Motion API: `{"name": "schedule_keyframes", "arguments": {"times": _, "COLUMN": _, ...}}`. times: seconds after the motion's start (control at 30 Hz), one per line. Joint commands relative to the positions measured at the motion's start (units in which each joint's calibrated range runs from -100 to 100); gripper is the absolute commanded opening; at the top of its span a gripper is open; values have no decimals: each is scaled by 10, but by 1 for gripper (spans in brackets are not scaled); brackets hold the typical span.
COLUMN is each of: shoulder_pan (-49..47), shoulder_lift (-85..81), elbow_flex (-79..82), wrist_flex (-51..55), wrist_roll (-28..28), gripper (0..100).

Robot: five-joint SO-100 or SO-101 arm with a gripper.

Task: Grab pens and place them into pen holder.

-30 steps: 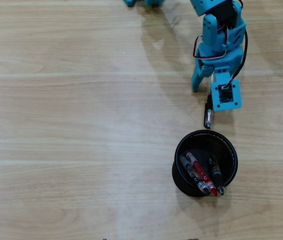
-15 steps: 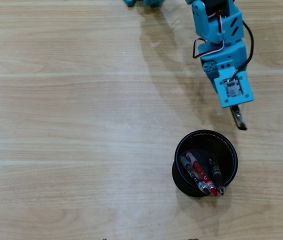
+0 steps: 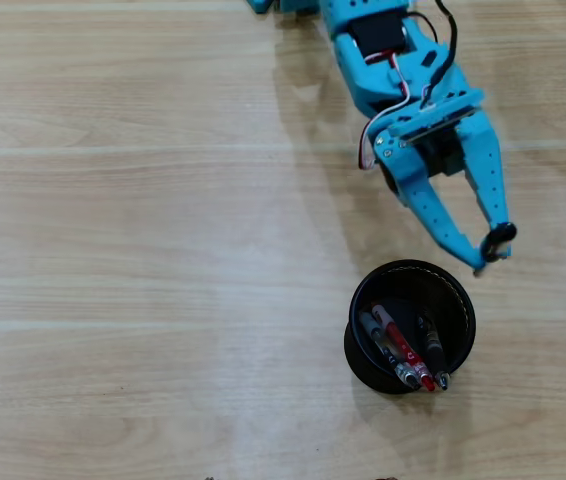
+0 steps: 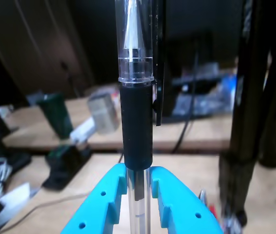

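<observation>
Holding the clear pen (image 4: pixel 137 97) clamped between the fingers (image 3: pixel 491 247), we hover just beside the pen holder (image 3: pixel 460 300), where three pens (image 3: pixel 403 350) rest; centre it over the opening before releasing.

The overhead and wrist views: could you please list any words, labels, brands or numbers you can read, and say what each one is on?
No readable text in either view.
Clear pen with black clip and grip, held in the blue two-finger gripper: no print visible.
Three pens inside the round black wire-mesh pen holder: any markings too small to read.
Background clutter in the wrist view: too blurred.
</observation>
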Motion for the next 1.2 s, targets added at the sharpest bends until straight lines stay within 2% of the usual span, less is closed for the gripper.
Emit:
{"name": "schedule_keyframes", "arguments": {"times": 0.0, "shoulder_pan": 16, "shoulder_lift": 80, "elbow_flex": -139, "wrist_flex": -32, "wrist_roll": 4, "gripper": 2}}
{"name": "schedule_keyframes", "arguments": {"times": 0.13, "shoulder_pan": 26, "shoulder_lift": 154, "elbow_flex": -192, "wrist_flex": -39, "wrist_roll": 4, "gripper": 2}}
{"name": "schedule_keyframes", "arguments": {"times": 0.4, "shoulder_pan": 41, "shoulder_lift": 173, "elbow_flex": -157, "wrist_flex": -40, "wrist_roll": 9, "gripper": 2}}
{"name": "schedule_keyframes", "arguments": {"times": 0.47, "shoulder_pan": 41, "shoulder_lift": 172, "elbow_flex": -146, "wrist_flex": -42, "wrist_roll": 9, "gripper": 5}}
{"name": "schedule_keyframes", "arguments": {"times": 0.53, "shoulder_pan": 41, "shoulder_lift": 167, "elbow_flex": -129, "wrist_flex": -66, "wrist_roll": 11, "gripper": 12}}
{"name": "schedule_keyframes", "arguments": {"times": 0.63, "shoulder_pan": 45, "shoulder_lift": 157, "elbow_flex": -95, "wrist_flex": -133, "wrist_roll": 38, "gripper": 19}}
{"name": "schedule_keyframes", "arguments": {"times": 0.77, "shoulder_pan": 52, "shoulder_lift": 130, "elbow_flex": -69, "wrist_flex": -182, "wrist_roll": 49, "gripper": 19}}
{"name": "schedule_keyframes", "arguments": {"times": 0.87, "shoulder_pan": 58, "shoulder_lift": 74, "elbow_flex": -40, "wrist_flex": -163, "wrist_roll": 90, "gripper": 16}}
{"name": "schedule_keyframes", "arguments": {"times": 0.93, "shoulder_pan": 57, "shoulder_lift": 10, "elbow_flex": 0, "wrist_flex": -92, "wrist_roll": 119, "gripper": 12}}
{"name": "schedule_keyframes", "arguments": {"times": 1.03, "shoulder_pan": 49, "shoulder_lift": -138, "elbow_flex": 105, "wrist_flex": 141, "wrist_roll": 183, "gripper": 5}}
{"name": "schedule_keyframes", "arguments": {"times": 1.1, "shoulder_pan": 48, "shoulder_lift": -261, "elbow_flex": 186, "wrist_flex": 339, "wrist_roll": 260, "gripper": 3}}
{"name": "schedule_keyframes", "arguments": {"times": 1.17, "shoulder_pan": 59, "shoulder_lift": -379, "elbow_flex": 270, "wrist_flex": 512, "wrist_roll": 345, "gripper": 7}}
